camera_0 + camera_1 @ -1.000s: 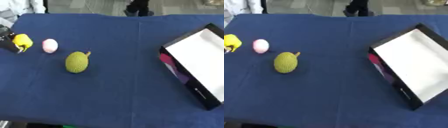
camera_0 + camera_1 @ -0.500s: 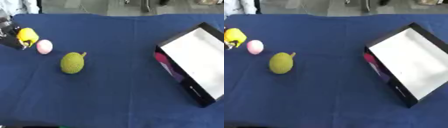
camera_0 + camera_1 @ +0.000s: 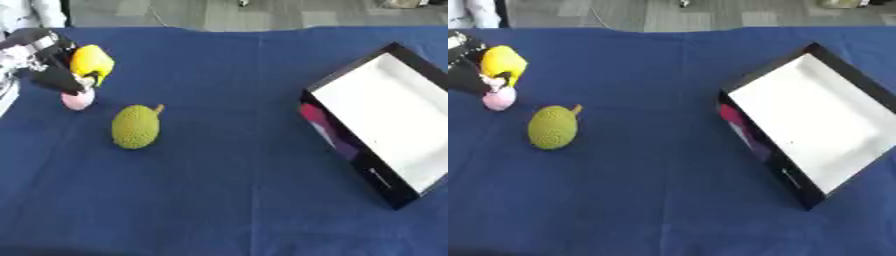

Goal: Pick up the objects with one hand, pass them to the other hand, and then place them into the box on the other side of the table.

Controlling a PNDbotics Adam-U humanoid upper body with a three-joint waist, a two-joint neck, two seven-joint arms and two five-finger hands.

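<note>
Yellow fruit [image 3: 92, 63], one, sits pinched in the left hand [image 3: 48, 62] fingers; one pink ball [image 3: 77, 100], one green durian [image 3: 136, 126], one box [image 3: 391, 120] lie on the counter [image 3: 227, 200].

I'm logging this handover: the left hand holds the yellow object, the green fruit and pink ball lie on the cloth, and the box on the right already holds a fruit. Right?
Not quite: the box is empty, as the left eye view shows. The rest stands: left hand, yellow object, green fruit, pink ball.

Blue-clothed table [image 3: 236, 200] before a grey floor [image 3: 262, 12].
</note>
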